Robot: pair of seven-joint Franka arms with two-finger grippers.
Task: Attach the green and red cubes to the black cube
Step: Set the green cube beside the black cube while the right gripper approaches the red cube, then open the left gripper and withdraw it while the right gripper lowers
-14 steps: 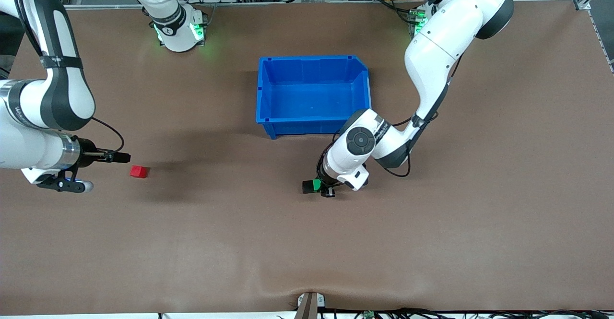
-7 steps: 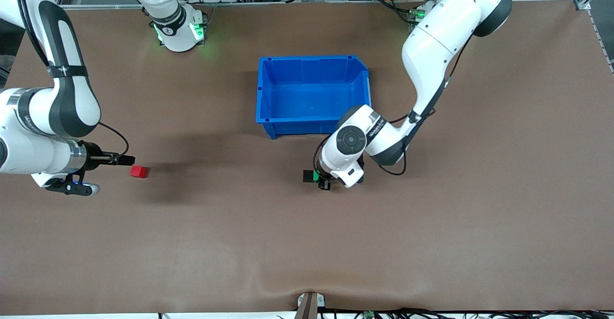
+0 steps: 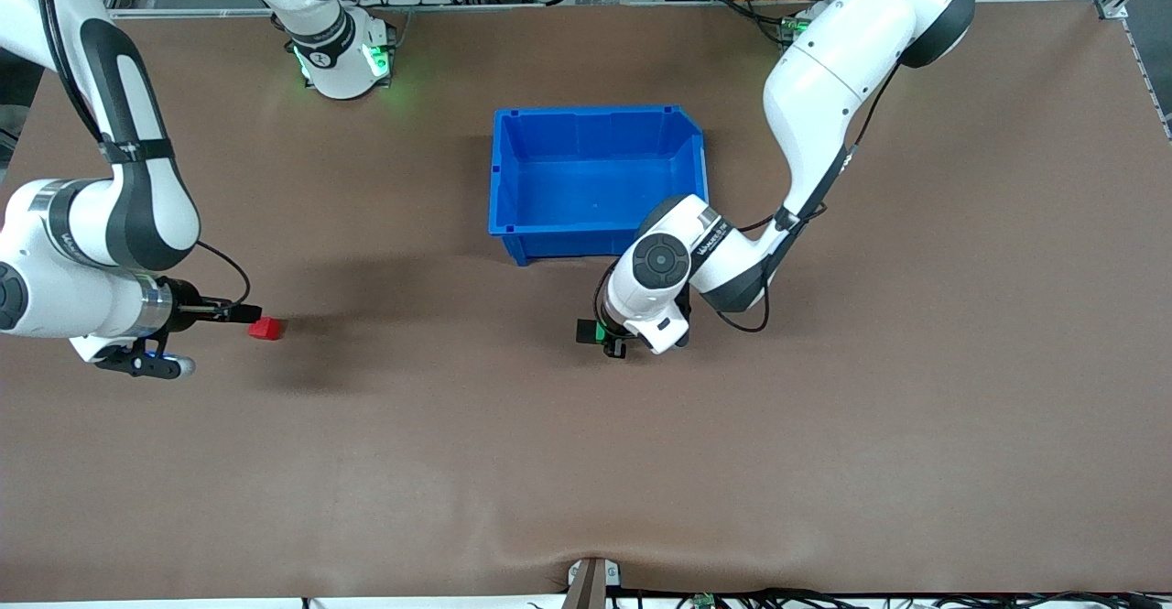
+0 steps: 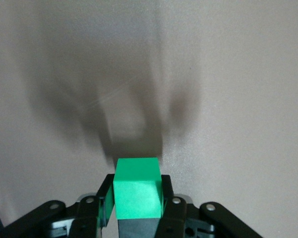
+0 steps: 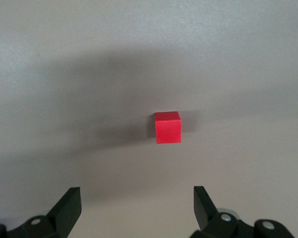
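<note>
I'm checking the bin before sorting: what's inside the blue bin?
Nothing shows on the blue bin's visible floor. The left arm's wrist covers the corner nearest the left gripper, so that spot cannot be checked.

I see a matt brown table [image 3: 824, 462], a glossy blue plastic bin [image 3: 595, 224], and smooth matt green cube [image 4: 136, 193] and red cube [image 5: 168, 127] faces.

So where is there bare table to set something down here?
The wide stretch of table nearer the camera than the red cube and the black cube is bare. It is crowded in front of the blue bin, where the left pincer holds the green cube.
</note>
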